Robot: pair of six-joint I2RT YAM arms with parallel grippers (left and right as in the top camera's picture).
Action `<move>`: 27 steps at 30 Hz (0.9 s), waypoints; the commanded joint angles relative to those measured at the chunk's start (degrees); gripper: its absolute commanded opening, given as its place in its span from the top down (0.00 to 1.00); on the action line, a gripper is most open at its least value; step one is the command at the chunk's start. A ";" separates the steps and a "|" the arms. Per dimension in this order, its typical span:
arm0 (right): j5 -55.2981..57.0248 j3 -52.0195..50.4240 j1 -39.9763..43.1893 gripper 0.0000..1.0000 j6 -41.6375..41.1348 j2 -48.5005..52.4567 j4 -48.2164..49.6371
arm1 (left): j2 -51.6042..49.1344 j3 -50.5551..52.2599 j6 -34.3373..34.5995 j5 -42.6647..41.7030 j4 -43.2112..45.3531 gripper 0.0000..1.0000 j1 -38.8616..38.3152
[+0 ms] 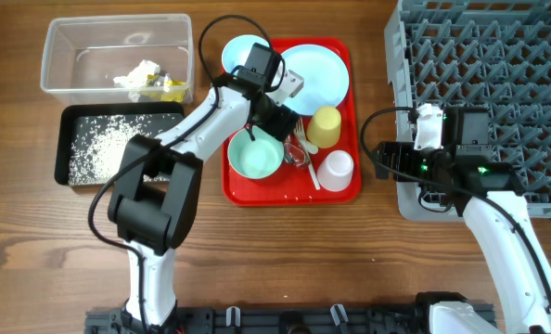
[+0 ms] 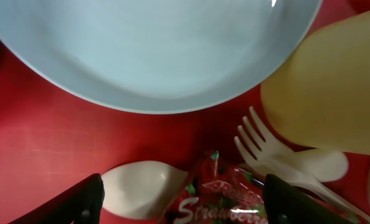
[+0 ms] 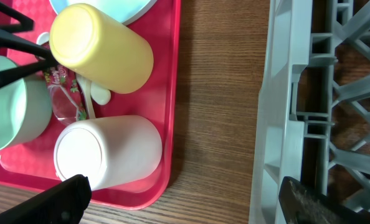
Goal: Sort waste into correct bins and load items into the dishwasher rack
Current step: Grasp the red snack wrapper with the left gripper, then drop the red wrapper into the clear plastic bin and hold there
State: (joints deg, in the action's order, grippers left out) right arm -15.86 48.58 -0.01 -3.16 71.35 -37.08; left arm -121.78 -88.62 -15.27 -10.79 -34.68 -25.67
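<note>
My left gripper [image 2: 185,196] is open low over the red tray [image 1: 257,190]. Its jaws stand on either side of a red strawberry wrapper [image 2: 221,200] and the bowl of the white spoon [image 2: 140,188], touching neither. The white fork [image 2: 265,149] lies beside the wrapper, against the yellow cup [image 2: 328,87]. The light blue plate [image 2: 154,43] lies just beyond. A light blue bowl, a mint green bowl and the white cup [image 1: 336,170] also sit on the tray. My right gripper [image 3: 185,199] is open and empty over bare wood, between the tray and the grey dishwasher rack [image 1: 484,93].
At the far left the clear tub [image 1: 116,57] holds crumpled white and yellow wrappers [image 1: 150,81]. In front of it the black tray [image 1: 118,144] holds white grains. My left arm stretches across the tray's left half.
</note>
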 commanded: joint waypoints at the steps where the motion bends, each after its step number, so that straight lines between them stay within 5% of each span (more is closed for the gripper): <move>1: -0.57 0.81 0.02 0.00 -0.48 0.55 0.15 | -1.84 -0.55 -1.03 -0.11 0.94 0.25 -0.37; 6: -0.57 0.81 0.02 0.00 -0.46 0.55 0.13 | -3.61 -0.55 -0.79 -1.88 0.55 0.62 -0.37; 11: -0.57 0.81 0.02 0.00 -0.44 0.55 0.17 | -3.85 -0.55 -0.79 -1.84 1.14 0.76 -0.37; 15: -0.57 0.81 0.02 0.00 -0.46 0.55 0.15 | -3.80 -0.55 -0.55 -1.86 2.19 0.95 -0.37; 27: -0.55 0.81 0.02 0.00 -0.46 0.55 0.15 | 5.14 -0.79 5.46 -1.81 2.75 0.96 0.07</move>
State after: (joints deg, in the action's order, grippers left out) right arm -15.86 48.58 -0.01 -3.16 71.37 -37.08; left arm -123.11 -88.62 -11.25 -11.90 -32.10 -25.78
